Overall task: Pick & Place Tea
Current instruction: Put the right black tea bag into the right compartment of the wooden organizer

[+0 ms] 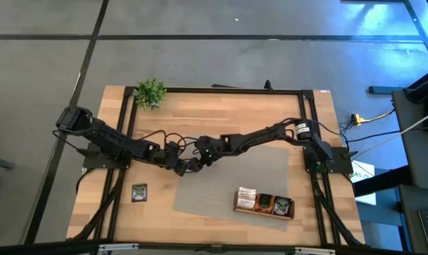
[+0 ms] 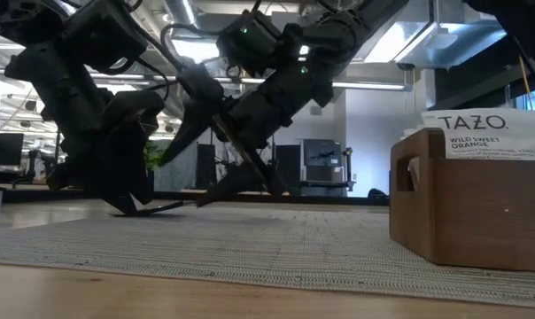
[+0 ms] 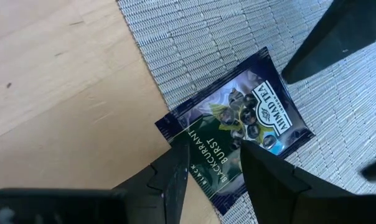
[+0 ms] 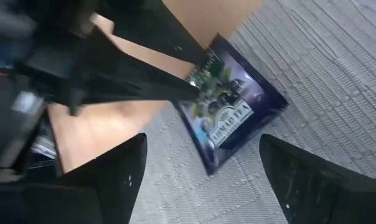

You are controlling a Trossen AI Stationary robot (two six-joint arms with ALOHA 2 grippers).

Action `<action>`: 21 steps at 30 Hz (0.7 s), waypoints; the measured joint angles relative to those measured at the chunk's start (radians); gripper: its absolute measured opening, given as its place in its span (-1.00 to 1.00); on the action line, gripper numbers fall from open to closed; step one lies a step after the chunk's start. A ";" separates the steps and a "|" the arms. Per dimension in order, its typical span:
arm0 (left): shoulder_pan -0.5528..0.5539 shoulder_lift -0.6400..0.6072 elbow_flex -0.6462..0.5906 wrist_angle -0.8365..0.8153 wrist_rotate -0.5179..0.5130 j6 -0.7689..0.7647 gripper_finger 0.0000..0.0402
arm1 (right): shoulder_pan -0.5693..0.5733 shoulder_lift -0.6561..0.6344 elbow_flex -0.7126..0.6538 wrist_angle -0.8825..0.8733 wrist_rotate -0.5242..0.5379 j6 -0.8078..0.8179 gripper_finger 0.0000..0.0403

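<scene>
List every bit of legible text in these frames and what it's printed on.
"AHMAD TEA", "BLACK", "BLACKCURRANT BURST": dark sachet at the mat's edge.
"TAZO", "WILD SWEET ORANGE": white sachet standing in the wooden tray.
Sachet on the bare table: too small to read.

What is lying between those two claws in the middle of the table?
A dark blackcurrant tea sachet, lying across the grey mat's edge. In the left wrist view the left gripper is part open over it; in the right wrist view the right gripper stands open.

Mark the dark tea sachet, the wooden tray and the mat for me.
Dark tea sachet (image 3: 238,134), left wrist view, printed face.
Wooden tray (image 2: 471,213), low view, front wall.
Mat (image 1: 221,188), high view, bare weave.
</scene>
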 joint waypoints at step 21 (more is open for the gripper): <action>0.000 0.001 0.000 -0.004 -0.016 -0.007 -0.29 | 0.000 0.050 -0.001 0.073 -0.013 0.015 -0.15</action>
